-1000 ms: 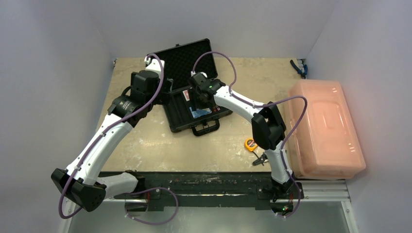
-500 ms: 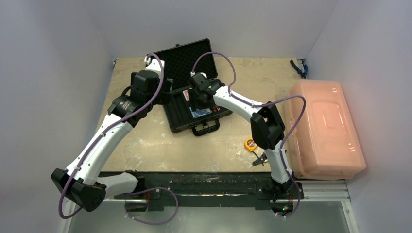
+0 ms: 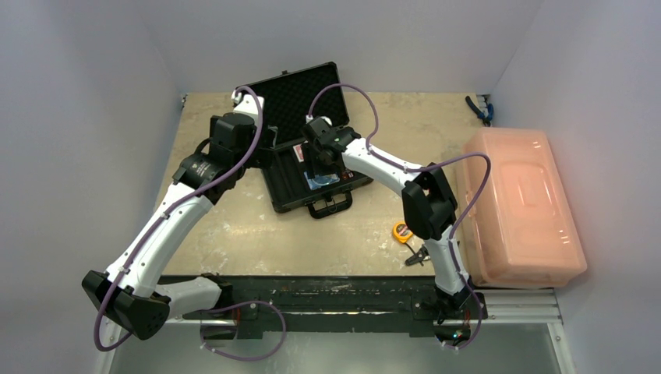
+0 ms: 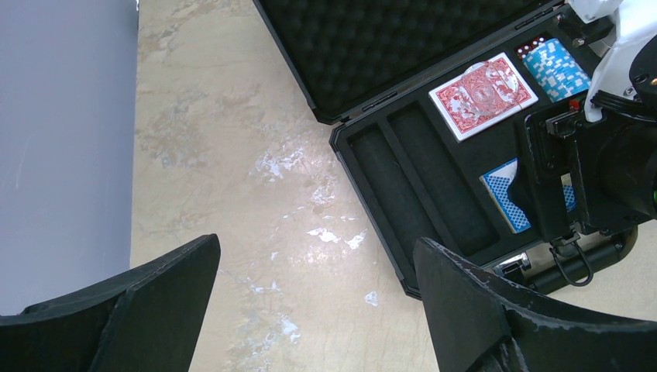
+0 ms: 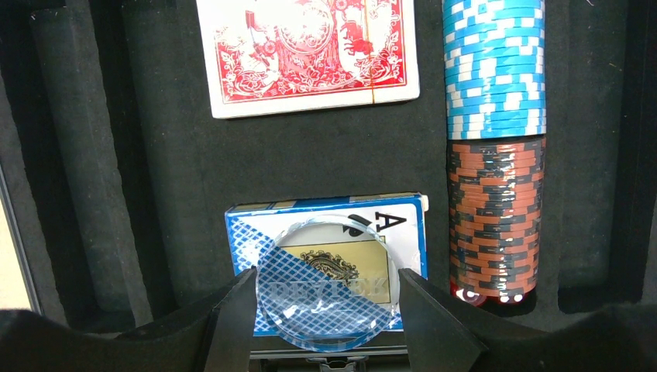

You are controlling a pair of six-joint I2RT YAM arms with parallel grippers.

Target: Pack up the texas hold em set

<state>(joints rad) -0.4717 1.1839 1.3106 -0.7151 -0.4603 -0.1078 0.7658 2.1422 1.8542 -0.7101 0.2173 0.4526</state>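
Nearly nothing shifts; the right gripper (image 5: 329, 310) stays over the black foam-lined briefcase (image 3: 296, 93), pinching a clear round disc (image 5: 329, 298) above the blue card deck (image 5: 248, 225). The left gripper (image 4: 314, 302) hangs spread beside it; seating the disc likely follows.

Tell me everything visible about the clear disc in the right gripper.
The clear disc is round and transparent, like acrylic, with faint lettering too blurred to read. It is pinched by its edge between the right gripper's fingers, face toward the camera, above the blue card deck in the open case. Whether it touches the deck cannot be told.
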